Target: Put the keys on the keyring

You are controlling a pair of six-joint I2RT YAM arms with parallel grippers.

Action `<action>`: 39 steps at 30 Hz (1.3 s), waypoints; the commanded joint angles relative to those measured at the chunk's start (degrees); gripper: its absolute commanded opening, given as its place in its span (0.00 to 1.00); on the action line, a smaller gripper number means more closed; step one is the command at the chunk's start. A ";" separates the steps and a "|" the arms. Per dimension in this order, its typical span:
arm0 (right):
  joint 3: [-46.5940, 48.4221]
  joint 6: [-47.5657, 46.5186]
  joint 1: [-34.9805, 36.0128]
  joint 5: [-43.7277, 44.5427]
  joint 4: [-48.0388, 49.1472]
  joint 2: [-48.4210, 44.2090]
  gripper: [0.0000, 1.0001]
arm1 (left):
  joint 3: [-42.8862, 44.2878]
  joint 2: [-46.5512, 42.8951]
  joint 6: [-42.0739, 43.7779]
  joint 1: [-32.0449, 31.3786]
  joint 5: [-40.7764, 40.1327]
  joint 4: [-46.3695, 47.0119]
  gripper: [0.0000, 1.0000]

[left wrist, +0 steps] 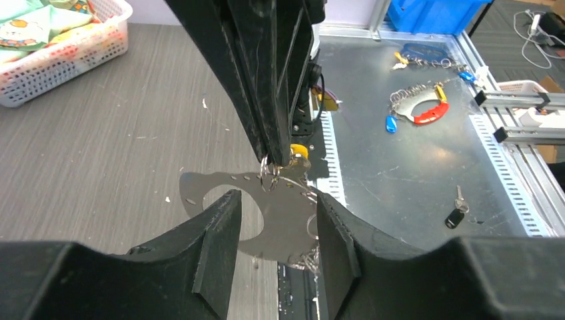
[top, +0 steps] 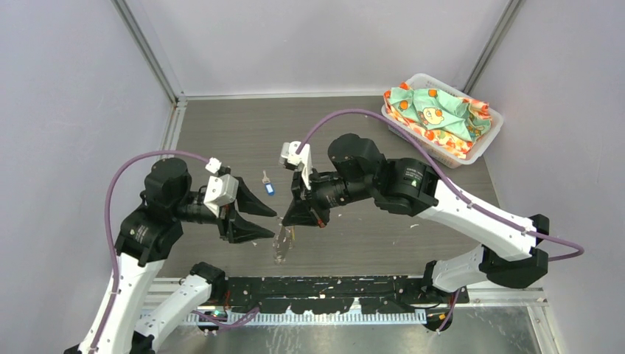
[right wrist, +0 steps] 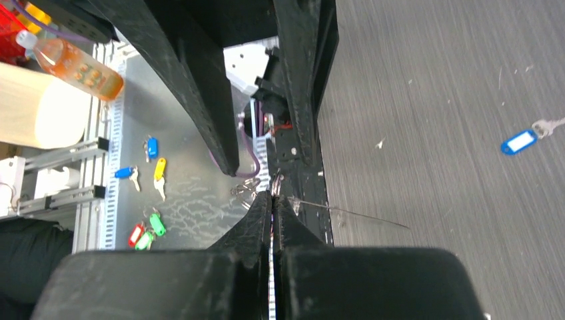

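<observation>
Left of centre in the overhead view, the left gripper (top: pixel 274 224) has its jaws apart just short of the grey keyring (left wrist: pixel 280 220), apparently not touching it. Just above, the blue key (top: pixel 269 186) lies on the table (top: pixel 221 133). The right gripper (top: pixel 289 220) pinches the keyring's top, where the yellow key (left wrist: pixel 300 152) seems to hang.

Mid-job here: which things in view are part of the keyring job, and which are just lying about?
Job: keyring, hanging from the shut right gripper; yellow-headed key at that grip; blue-headed key on the table; open left gripper next to the keyring.
Lying about: white basket with patterned cloth; spare key bunch, black fob and coloured tags off the table.
</observation>
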 commanded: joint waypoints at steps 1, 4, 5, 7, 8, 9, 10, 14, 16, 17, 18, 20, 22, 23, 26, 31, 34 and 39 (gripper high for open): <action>5.28 -2.30 -0.14 -1.83 -7.18 1.54 0.01 | 5.01 3.27 9.75 -0.09 4.27 -9.75 0.47; 7.42 -2.91 -0.08 -2.56 -9.48 3.01 0.01 | 6.02 4.55 10.40 -0.09 5.58 -10.85 0.46; 8.15 -2.95 -0.05 -2.67 -10.19 3.59 0.01 | 6.09 4.78 10.39 -0.09 5.76 -10.78 0.45; 9.26 -3.12 -0.08 -3.10 -11.12 4.37 0.01 | 5.89 4.97 10.45 -0.09 5.82 -10.62 0.44; 9.71 -3.18 -0.11 -3.24 -11.37 4.77 0.01 | 5.75 5.13 10.40 -0.09 5.74 -10.66 0.44; 10.13 -3.27 -0.09 -3.49 -11.69 5.20 0.01 | 5.53 5.31 10.47 -0.09 5.59 -10.64 0.43; 10.56 -3.38 0.00 -3.78 -11.96 5.55 0.01 | 5.34 5.48 10.60 -0.09 5.33 -10.60 0.43; 12.35 -3.41 -0.03 -4.46 -13.24 7.03 0.01 | 5.20 6.52 11.13 -0.09 3.55 -10.50 0.40; 13.12 -3.54 -0.01 -4.88 -13.98 7.74 0.01 | 5.35 7.10 11.41 -0.16 3.43 -10.42 0.38; 13.53 -3.61 -0.04 -5.00 -14.26 8.11 0.01 | 5.43 7.32 11.43 -0.18 3.77 -10.33 0.37; 13.96 -3.61 -0.05 -5.05 -14.60 8.52 0.01 | 5.47 7.55 11.26 -0.18 4.29 -10.32 0.37; 14.95 -3.63 0.11 -5.18 -15.26 9.35 0.01 | 5.44 7.92 11.01 -0.30 5.03 -10.32 0.33; 15.82 -3.70 0.13 -5.33 -15.91 10.00 0.01 | 5.39 8.15 10.92 -0.50 4.99 -10.44 0.28; 16.01 -3.76 0.13 -5.32 -16.05 10.21 0.01 | 5.44 8.16 10.98 -0.59 4.88 -10.59 0.26; 16.76 -3.82 0.21 -5.40 -16.35 11.11 0.01 | 5.10 8.16 10.97 -1.28 4.94 -10.78 0.19; 18.81 -4.21 0.21 -5.93 -17.73 12.75 0.01 | 5.50 8.81 13.72 -3.84 1.50 -13.18 0.03; 18.80 -4.11 0.21 -5.85 -17.33 12.82 0.01 | 5.82 8.81 14.93 -4.22 1.11 -14.53 0.00; 14.83 -2.01 0.00 -4.70 -11.70 9.31 0.05 | 5.38 7.72 13.72 -4.31 0.94 -12.66 0.00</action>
